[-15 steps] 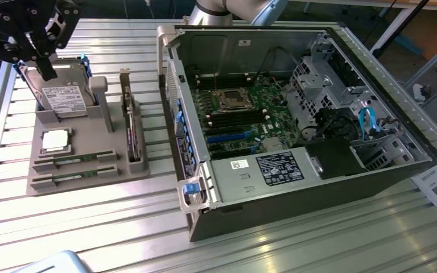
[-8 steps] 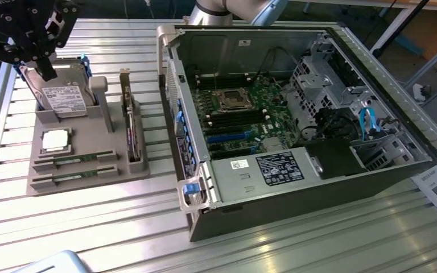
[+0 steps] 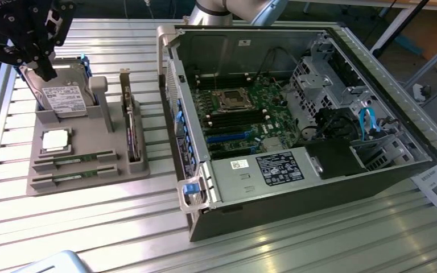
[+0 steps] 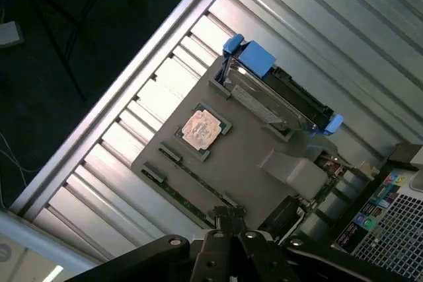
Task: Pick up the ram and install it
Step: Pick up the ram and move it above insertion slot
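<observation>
Ram [image 3: 73,160] stands on edge in a slot at the six o'clock end of the grey holder [image 3: 89,135], with a second stick [image 3: 74,176] just beside it. I judge this keeps the upper edge free for pinching. The gripper [image 3: 48,72], jaws together and empty, hangs over the hard drive [image 3: 65,96] at twelve o'clock, well apart from the ram.

Two ram sticks [image 3: 75,158], one hard drive [image 3: 65,98], one processor [image 3: 56,140]
</observation>
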Tool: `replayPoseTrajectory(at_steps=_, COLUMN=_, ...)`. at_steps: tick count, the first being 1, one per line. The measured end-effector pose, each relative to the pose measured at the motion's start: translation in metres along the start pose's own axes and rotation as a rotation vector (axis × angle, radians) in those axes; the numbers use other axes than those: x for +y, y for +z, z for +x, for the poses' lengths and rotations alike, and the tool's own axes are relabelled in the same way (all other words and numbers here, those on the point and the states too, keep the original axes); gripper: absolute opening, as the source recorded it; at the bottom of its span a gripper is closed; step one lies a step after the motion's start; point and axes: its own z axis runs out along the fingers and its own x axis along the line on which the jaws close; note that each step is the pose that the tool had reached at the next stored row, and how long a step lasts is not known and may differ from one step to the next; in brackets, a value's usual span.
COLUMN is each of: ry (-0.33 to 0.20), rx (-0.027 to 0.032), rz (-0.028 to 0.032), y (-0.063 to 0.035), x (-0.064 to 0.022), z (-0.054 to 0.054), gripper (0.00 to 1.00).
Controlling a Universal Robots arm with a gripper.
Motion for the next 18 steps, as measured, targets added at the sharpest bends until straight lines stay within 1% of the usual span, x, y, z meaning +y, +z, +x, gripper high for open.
replayPoseTrajectory(at_steps=6, ry=-0.077, rx=0.0032, rz=-0.0011, y=0.0000, x=-0.0001, z=0.0000, gripper=0.10)
replayPoseTrajectory(at_steps=10, ry=-0.149, rx=0.0062, rz=-0.0021, y=0.0000, x=-0.0001, z=0.0001, gripper=0.10)
replayPoseTrajectory(at_steps=11, ry=-0.154, rx=0.0065, rz=-0.0022, y=0.0000, x=-0.0002, z=0.0001, gripper=0.10)
replayPoseTrajectory(at_steps=14, ry=-0.210, rx=0.0088, rz=-0.0030, y=0.0000, x=-0.0001, z=0.0001, gripper=0.10)
replayPoseTrajectory(at_steps=15, ry=-0.220, rx=0.0092, rz=-0.0032, y=0.0000, x=-0.0001, z=0.0001, gripper=0.10)
replayPoseTrajectory(at_steps=18, ry=-0.291, rx=0.0122, rz=-0.0042, y=0.0000, x=-0.0001, z=0.0001, gripper=0.10)
